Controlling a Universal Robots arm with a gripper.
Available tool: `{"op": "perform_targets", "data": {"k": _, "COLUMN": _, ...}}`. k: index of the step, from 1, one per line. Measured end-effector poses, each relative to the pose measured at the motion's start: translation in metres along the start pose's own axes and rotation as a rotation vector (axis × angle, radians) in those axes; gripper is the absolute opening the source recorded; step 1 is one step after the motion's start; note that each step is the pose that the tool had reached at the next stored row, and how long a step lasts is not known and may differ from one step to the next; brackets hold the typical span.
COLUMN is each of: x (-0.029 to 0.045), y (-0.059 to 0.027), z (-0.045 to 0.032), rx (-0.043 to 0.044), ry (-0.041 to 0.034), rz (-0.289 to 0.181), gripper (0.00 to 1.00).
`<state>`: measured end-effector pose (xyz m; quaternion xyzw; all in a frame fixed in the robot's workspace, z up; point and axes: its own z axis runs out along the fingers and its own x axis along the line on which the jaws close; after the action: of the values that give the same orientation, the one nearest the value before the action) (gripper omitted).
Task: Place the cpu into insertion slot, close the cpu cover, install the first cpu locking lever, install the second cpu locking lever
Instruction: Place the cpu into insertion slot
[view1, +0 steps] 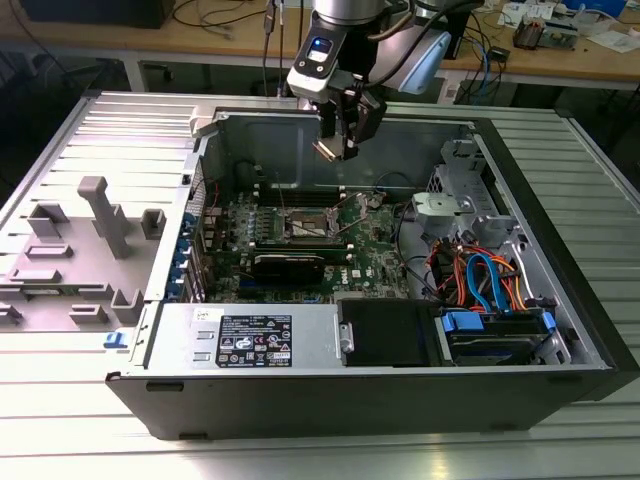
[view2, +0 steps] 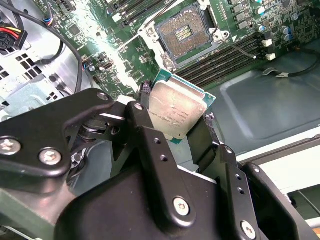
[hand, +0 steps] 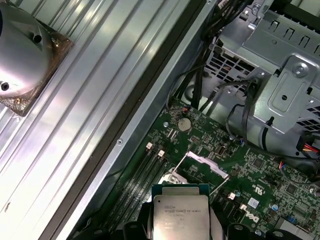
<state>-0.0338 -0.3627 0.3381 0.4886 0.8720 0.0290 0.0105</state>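
My gripper (view1: 334, 148) hangs above the open computer case, shut on the cpu (view1: 326, 151), a small square chip with a dull silver top. In both wrist views the black fingers (view2: 142, 107) clamp the cpu (view2: 175, 112) by two opposite edges, well above the motherboard. The insertion slot (view2: 185, 35) lies bare below, a dark square socket with a silvery rim (view1: 312, 226). The cpu cover (hand: 204, 161) stands swung up beside the socket. A thin wire lever (hand: 219, 186) sticks out at an angle next to it. The cpu (hand: 181, 216) sits green-edged between the fingertips.
Long black memory slots (view2: 220, 57) flank the socket. A black expansion card (view1: 288, 265) lies in front of it, then the silver power supply (view1: 240, 335). A drive cage (view1: 465, 190) and coloured cables (view1: 480, 275) fill the exterior view's right. Grey fixtures (view1: 105, 215) stand outside the case.
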Motion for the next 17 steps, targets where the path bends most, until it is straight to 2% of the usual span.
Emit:
{"op": "perform_targets", "data": {"k": 8, "x": 0.0, "y": -0.0002, "z": 0.0026, "rx": -0.0009, "ry": -0.0082, "rz": 0.125, "gripper": 0.55}}
{"op": "perform_targets", "data": {"k": 10, "x": 0.0, "y": -0.0003, "z": 0.0039, "rx": -0.001, "ry": -0.0118, "rz": 0.173, "gripper": 0.55}}
{"op": "perform_targets", "data": {"k": 17, "x": -0.0001, "y": -0.0004, "z": 0.0066, "rx": -0.001, "ry": -0.0198, "rz": 0.273, "gripper": 0.55}}
